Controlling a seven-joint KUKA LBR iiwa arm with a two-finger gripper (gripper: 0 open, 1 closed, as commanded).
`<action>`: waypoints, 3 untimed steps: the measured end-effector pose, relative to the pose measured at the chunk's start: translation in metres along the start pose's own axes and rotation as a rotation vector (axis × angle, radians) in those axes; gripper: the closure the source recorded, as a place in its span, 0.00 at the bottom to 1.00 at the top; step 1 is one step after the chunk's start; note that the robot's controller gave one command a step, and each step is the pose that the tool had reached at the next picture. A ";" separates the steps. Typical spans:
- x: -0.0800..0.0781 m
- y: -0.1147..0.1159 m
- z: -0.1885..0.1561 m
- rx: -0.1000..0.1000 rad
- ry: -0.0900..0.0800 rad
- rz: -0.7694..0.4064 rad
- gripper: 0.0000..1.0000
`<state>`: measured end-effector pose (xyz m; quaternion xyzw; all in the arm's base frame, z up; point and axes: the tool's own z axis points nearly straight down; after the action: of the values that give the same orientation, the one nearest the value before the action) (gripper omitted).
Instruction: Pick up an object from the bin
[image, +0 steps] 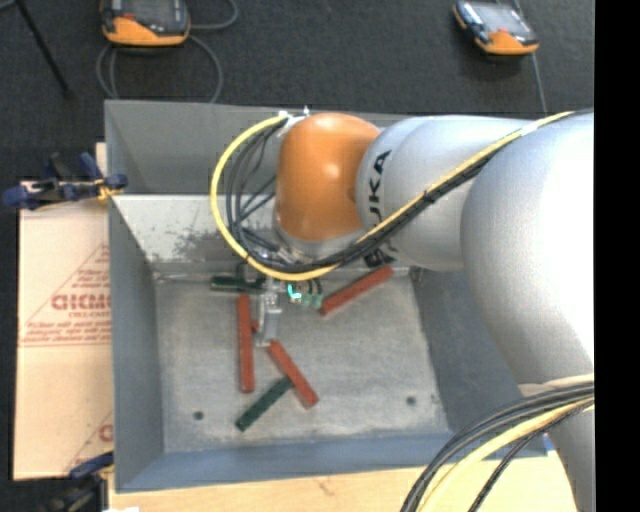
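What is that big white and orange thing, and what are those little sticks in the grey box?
It's a robot arm, white with an orange cover, reaching in from the right. A camera looks down from above. The grey box is a metal bin, and the arm should pick one thing out. In it lie sticks: a long red stick, a shorter red stick meeting a dark green stick, plus a third red stick and a second green stick near the back. The arm's jaws hang low beside the long red one. Whether they hold anything, I cannot tell.

The arm (450, 200) covers one end of a dark green stick (228, 284) and a red stick (356, 289).
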<state>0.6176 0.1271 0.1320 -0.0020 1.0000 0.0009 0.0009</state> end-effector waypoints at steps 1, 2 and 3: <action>0.003 -0.005 0.009 0.001 0.000 0.113 0.00; 0.107 -0.058 -0.001 0.004 0.004 -0.091 0.00; 0.108 -0.025 0.063 -0.002 -0.007 -0.098 0.00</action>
<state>0.5097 0.1019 0.0691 -0.0508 0.9987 0.0018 0.0044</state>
